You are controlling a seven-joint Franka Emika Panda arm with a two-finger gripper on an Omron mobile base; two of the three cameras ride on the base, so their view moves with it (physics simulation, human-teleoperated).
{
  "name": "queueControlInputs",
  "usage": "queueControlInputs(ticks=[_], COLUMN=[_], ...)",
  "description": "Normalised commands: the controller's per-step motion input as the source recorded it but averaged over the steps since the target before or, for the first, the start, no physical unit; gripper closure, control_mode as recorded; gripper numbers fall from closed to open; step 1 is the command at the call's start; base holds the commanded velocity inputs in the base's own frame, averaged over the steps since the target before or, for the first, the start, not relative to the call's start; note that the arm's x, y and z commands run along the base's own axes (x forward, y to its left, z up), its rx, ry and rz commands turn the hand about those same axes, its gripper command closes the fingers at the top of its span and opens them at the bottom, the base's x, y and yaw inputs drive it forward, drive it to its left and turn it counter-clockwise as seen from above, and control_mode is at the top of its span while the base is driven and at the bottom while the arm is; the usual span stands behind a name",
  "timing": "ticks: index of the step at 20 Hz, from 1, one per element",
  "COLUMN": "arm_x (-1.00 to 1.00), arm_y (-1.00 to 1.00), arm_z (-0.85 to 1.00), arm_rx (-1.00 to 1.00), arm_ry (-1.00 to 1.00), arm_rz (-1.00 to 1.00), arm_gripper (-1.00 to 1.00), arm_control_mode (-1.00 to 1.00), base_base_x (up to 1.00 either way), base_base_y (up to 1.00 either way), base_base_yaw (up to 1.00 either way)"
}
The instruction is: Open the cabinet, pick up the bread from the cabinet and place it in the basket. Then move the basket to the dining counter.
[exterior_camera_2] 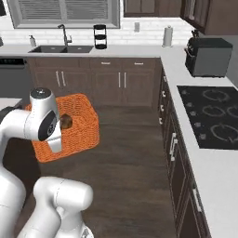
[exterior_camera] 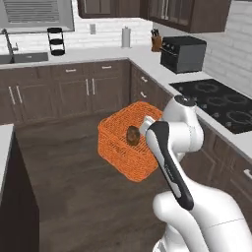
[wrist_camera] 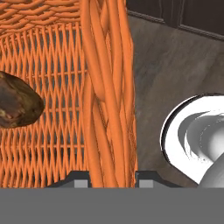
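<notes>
- Closest to my hand camera, the jaws (wrist_camera: 110,177) pinch the basket (exterior_camera: 123,147) by its rim, one fingertip on either side of the weave.
- Bread (wrist_camera: 15,105) lies inside it, apparently on the bottom.
- Beyond, I see the basket held above the wooden floor (exterior_camera_2: 130,153).

— Any writing to read here? Labels, brands, numbers?

— None that I can make out. The toaster oven (exterior_camera: 183,53) on the worktop has a plain dark face, and its controls are too small to tell any marks.

— And the black hob (exterior_camera: 219,103)?

— Only ring outlines, no figures.

— The basket (wrist_camera: 105,87) up close?

— Bare orange weave, nothing printed on it.
</notes>
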Motion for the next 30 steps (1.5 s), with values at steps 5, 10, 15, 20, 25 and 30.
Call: queueControlInputs(ticks=[5, 10, 15, 20, 25, 30], arm_x=[0.0, 0.0, 0.0, 0.0, 0.0, 0.0], arm_y=[0.0, 0.0, 0.0, 0.0, 0.0, 0.0], arm_z=[0.0, 0.0, 0.0, 0.0, 0.0, 0.0], arm_rx=[0.0, 0.0, 0.0, 0.0, 0.0, 0.0], arm_ry=[0.0, 0.0, 0.0, 0.0, 0.0, 0.0], arm_rz=[0.0, 0.0, 0.0, 0.0, 0.0, 0.0], arm_gripper=[1.0, 1.0, 1.0, 1.0, 1.0, 1.0], arm_control_mode=[1.0, 1.0, 1.0, 1.0, 1.0, 1.0], base_base_x=[-0.92, -0.36, -0.51, -0.37, 0.51, 0.34], base_base_y=[0.41, 0.69, 0.58, 0.64, 0.12, -0.72], base_base_yaw=[0.77, 0.55, 0.81, 0.72, 0.47, 0.33])
